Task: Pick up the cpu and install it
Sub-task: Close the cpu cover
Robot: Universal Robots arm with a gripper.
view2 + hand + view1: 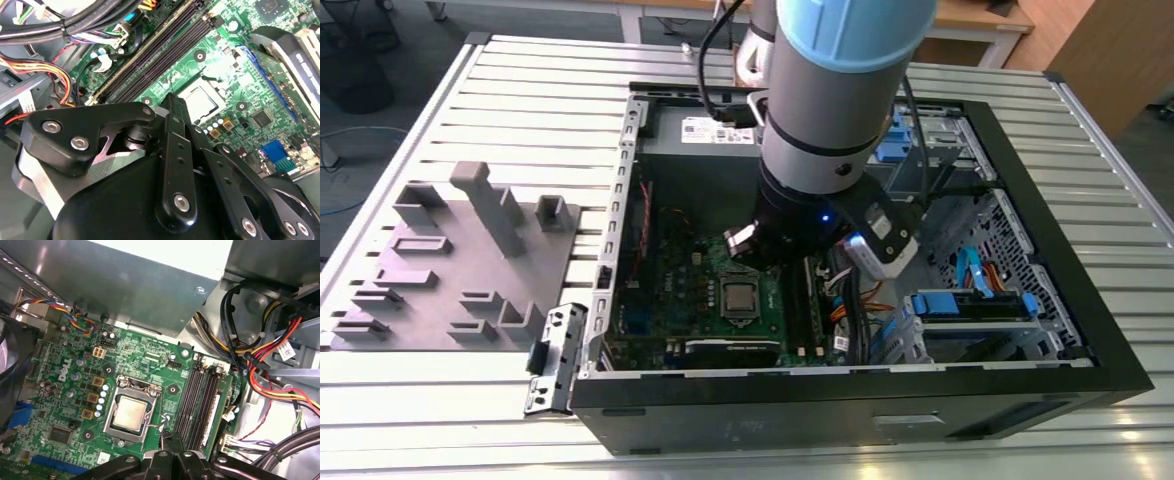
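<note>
My claw (167, 440) hangs closed and empty just above the motherboard (145, 352), beside the cpu (129, 414) lying in its socket.

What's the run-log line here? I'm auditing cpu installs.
cpu: lying in socket | gripper: shut, holding nothing, above motherboard beside socket

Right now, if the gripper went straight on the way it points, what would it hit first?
The gripper would likely meet the green motherboard, in the strip between the socket and the memory slots, beside the cpu rather than on it. Depth is hard to judge.
</note>
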